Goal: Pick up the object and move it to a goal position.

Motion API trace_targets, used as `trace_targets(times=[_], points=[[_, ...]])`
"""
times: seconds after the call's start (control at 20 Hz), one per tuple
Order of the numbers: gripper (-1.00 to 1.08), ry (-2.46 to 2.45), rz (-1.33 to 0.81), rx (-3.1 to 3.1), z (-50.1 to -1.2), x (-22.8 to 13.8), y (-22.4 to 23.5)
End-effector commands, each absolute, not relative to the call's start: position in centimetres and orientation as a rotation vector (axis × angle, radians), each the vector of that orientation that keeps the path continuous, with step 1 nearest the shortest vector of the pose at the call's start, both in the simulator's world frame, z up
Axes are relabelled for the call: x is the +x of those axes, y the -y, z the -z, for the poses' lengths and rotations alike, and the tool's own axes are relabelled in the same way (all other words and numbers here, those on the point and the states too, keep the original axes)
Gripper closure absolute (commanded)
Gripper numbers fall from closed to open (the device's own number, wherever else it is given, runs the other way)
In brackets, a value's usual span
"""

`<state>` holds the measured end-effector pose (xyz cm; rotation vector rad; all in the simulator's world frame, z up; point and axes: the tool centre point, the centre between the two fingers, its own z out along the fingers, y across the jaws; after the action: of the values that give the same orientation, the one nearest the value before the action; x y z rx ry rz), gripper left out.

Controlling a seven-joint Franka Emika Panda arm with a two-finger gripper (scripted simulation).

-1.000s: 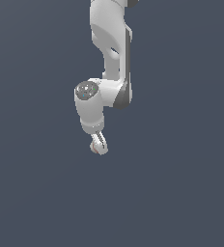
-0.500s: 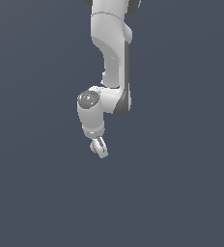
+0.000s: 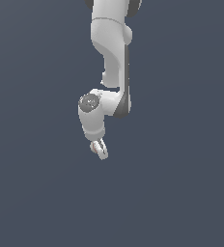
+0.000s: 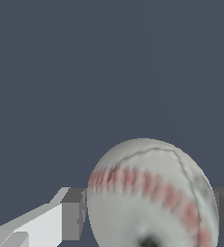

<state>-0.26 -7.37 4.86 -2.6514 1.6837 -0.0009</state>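
The off-white ball with reddish seam marks fills the lower middle of the wrist view, sitting between my two grey finger pads, which touch its sides. In the exterior view my gripper hangs below the white arm, shut on the ball, of which only a small pale spot with a reddish tint shows between the fingers. The ball still rests on the ground.
The white arm comes down from the top of the exterior view. Around it there is only a plain dark grey-blue background; no table edge, marker or other object shows.
The arm has shifted slightly, carrying the gripper a little down and toward the exterior view's right. The gripper has now come down around the ball and closed on it.
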Motion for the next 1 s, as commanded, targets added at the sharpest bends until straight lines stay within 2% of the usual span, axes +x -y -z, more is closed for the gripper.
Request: trace_targets(times=[0.0, 0.5, 0.95], points=[[1.08, -1.685, 0.0, -2.652, -4.8, -0.3, 7.4], [1.08, -1.684, 0.001, -2.651, -5.7, -0.2, 7.4], [1.08, -1.686, 0.001, -2.65, -11.5, 0.5, 7.2]])
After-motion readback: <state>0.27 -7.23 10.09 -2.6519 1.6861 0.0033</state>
